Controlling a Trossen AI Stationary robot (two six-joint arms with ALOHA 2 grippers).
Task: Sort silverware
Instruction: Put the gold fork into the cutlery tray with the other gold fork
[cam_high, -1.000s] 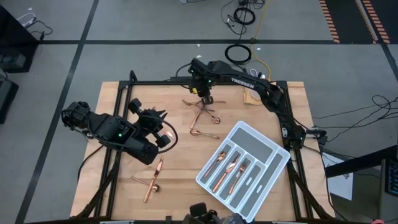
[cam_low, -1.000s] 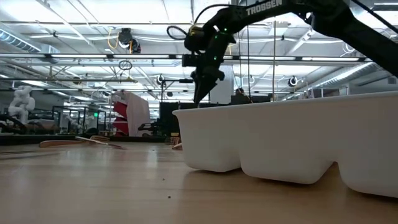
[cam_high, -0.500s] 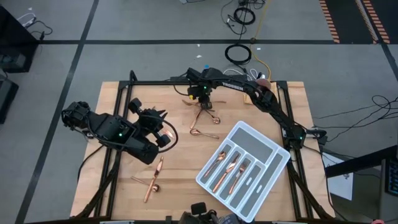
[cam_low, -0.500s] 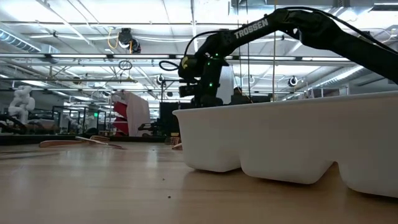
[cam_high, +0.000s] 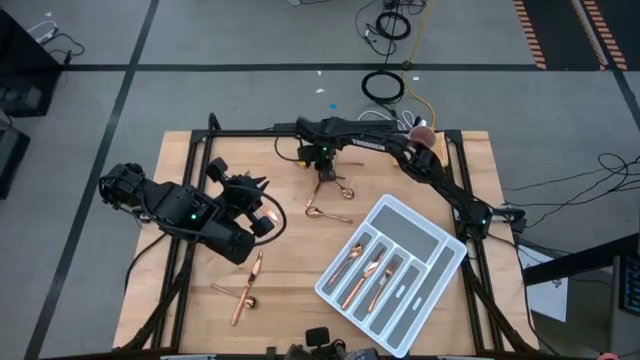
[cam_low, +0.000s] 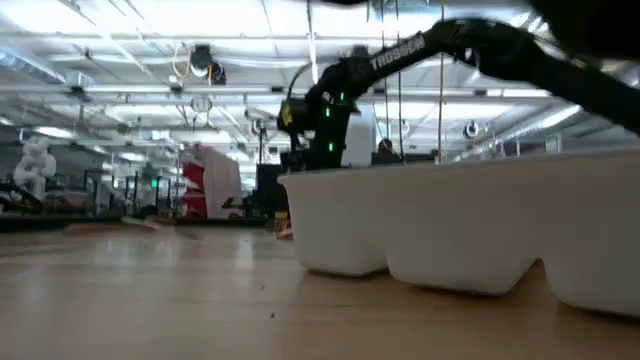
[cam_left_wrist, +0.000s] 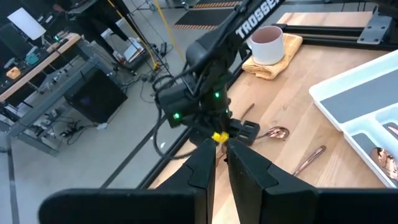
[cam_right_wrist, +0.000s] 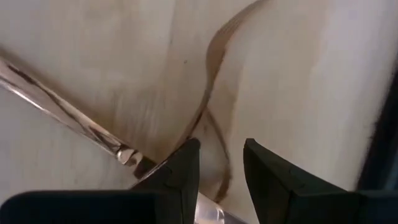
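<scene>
Above centre frame the right gripper (cam_high: 324, 172), dark fingers spread, straddles a thin glossy copper fork (cam_right_wrist: 214, 62) on grainy pale wood; left gripper's (cam_high: 263, 213) fingers nearly pressed together

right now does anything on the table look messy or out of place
Yes. Loose silverware lies crisscrossed near the table's far edge, under the right hand, and another crossed pair sits near the front-left. The tray sits at an angle, holding only a few pieces.

Grey tray (cam_high: 440, 232); pink cup (cam_left_wrist: 268, 45) (on yellow cloth (cam_left_wrist: 267, 65)).
</scene>
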